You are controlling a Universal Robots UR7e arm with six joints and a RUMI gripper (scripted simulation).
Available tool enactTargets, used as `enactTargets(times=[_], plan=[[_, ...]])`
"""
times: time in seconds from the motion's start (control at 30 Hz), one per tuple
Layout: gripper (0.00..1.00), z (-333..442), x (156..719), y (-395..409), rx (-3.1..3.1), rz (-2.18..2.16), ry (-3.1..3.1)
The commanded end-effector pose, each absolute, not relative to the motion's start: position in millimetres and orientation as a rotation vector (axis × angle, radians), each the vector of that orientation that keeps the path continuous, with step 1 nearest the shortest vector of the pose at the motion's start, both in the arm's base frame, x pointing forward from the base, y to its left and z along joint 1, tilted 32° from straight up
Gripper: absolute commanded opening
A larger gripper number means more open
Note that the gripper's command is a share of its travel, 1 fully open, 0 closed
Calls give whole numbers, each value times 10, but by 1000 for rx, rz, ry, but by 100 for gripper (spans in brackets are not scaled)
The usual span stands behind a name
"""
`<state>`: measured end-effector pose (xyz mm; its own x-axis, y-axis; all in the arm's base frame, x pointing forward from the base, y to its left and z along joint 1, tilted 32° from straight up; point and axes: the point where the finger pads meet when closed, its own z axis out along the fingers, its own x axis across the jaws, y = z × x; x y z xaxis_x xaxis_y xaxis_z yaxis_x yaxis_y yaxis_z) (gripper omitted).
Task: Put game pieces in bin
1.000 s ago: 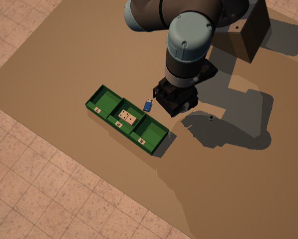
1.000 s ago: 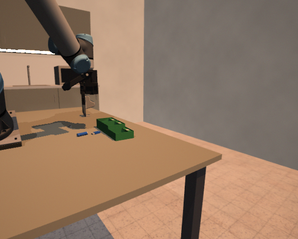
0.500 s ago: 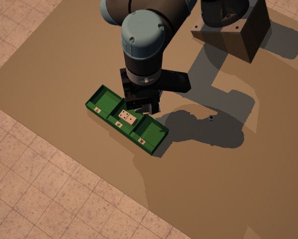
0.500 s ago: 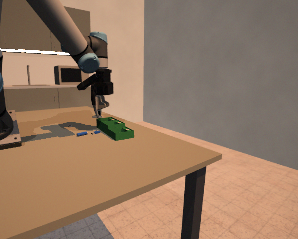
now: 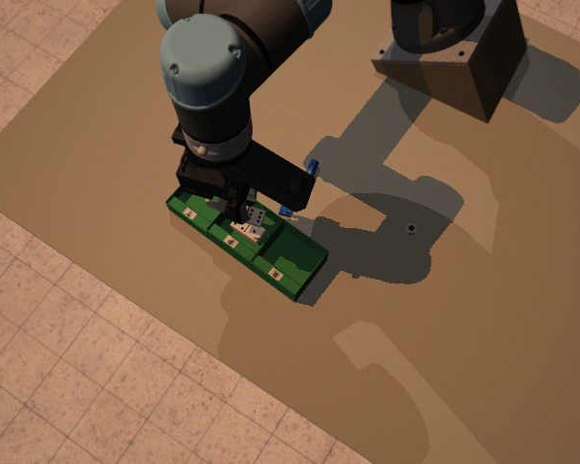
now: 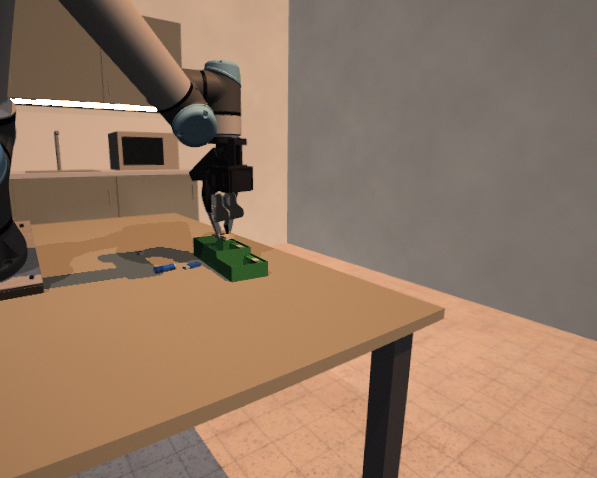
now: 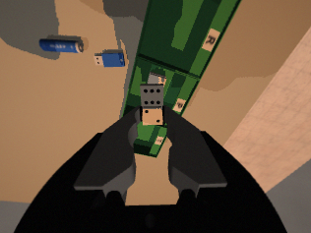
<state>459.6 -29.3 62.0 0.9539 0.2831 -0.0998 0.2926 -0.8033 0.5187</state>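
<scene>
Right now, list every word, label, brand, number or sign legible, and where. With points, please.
"P": white label [image 5: 230, 242] [image 6: 240, 246] [image 7: 179, 104], middle compartment, green three-compartment tray [image 5: 220, 254] [image 6: 214, 261] [image 7: 169, 67].
"R": white label [image 5: 275, 273] [image 7: 211, 40], end compartment.
"T": white label [image 5: 188, 213] [image 6: 255, 259] [image 7: 158, 141], opposite end.
Blue cylindrical battery [image 5: 312, 167] [image 6: 165, 268] [image 7: 59, 46]: lettering too blurred.

in the exterior view, a smooth grey wall fills the side right of the gripper, with a cream wall behind it. left of the hand and farther back, a counter bears a boxy microwave with a dark front, and a slim tap. cupboards hang above a bright light strip (the whitest thing in the room). below the hand spreads a tan table on a dark leg, and lower still, pinkish floor tiles meet a blue-grey patch.
</scene>
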Motion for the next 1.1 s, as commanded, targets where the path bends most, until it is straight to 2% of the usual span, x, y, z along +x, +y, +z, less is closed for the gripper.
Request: enactTargets(times=[0.0, 0.17, 1.07], plan=[[0, 639, 4626, -316, 2575, 29, 204], [0, 635, 4620, -310, 2584, 85, -21], [0, 475, 4617, -392, 2584, 86, -26]])
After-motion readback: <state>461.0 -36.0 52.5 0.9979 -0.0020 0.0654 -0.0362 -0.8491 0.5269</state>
